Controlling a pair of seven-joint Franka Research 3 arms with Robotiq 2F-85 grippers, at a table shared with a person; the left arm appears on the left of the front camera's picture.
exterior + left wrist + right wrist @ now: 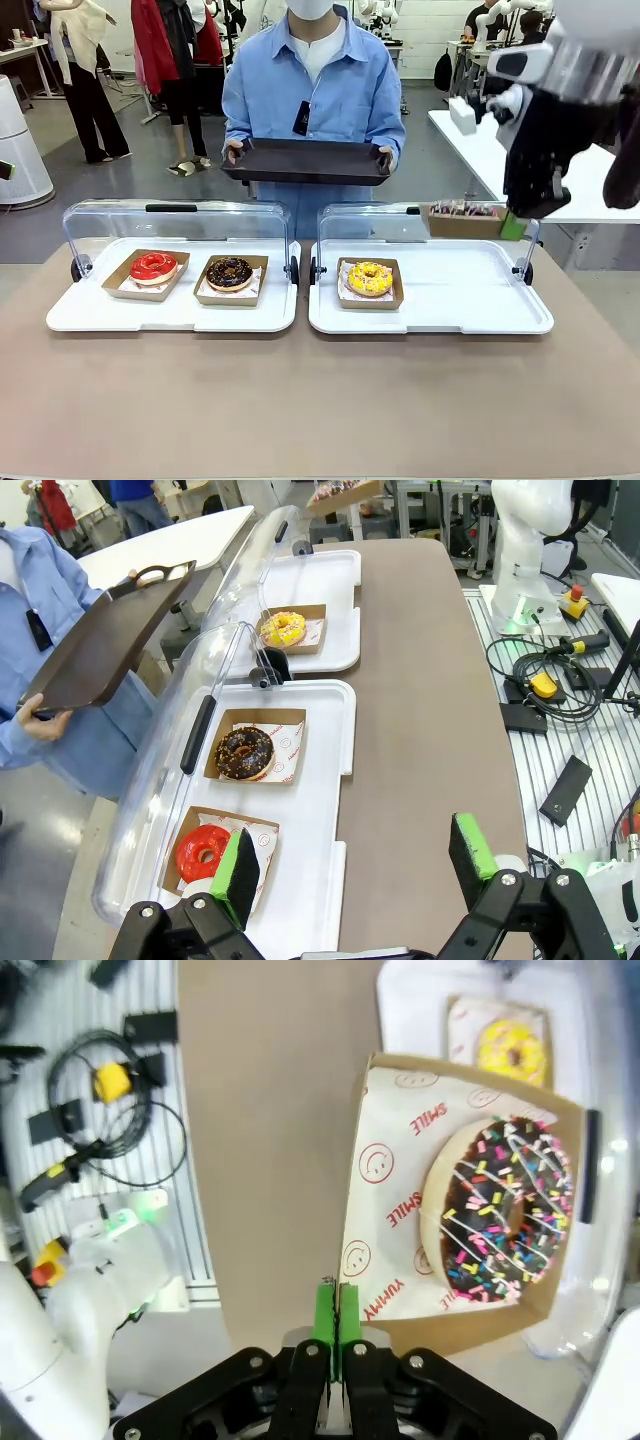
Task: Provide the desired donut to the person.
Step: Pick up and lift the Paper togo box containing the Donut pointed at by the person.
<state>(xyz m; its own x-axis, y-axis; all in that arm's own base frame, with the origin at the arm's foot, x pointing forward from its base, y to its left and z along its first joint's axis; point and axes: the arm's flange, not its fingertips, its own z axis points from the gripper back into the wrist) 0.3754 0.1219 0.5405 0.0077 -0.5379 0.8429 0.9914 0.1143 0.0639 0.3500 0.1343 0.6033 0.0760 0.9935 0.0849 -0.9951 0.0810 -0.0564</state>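
Note:
My right gripper hangs above the back of the right white tray. It is shut on the edge of a cardboard tray that carries a chocolate donut with coloured sprinkles. In the right wrist view the green pads pinch the tray's paper-lined rim. The person stands across the table holding a dark serving tray in both hands. On the table sit a red donut, a chocolate donut and a yellow donut. My left gripper is open above the table's left end.
Both white trays have clear lids swung up at the back. The left tray holds the red and chocolate donuts in cardboard trays. Bare brown tabletop lies in front. Cables and a controller lie on the metal bench beside the table.

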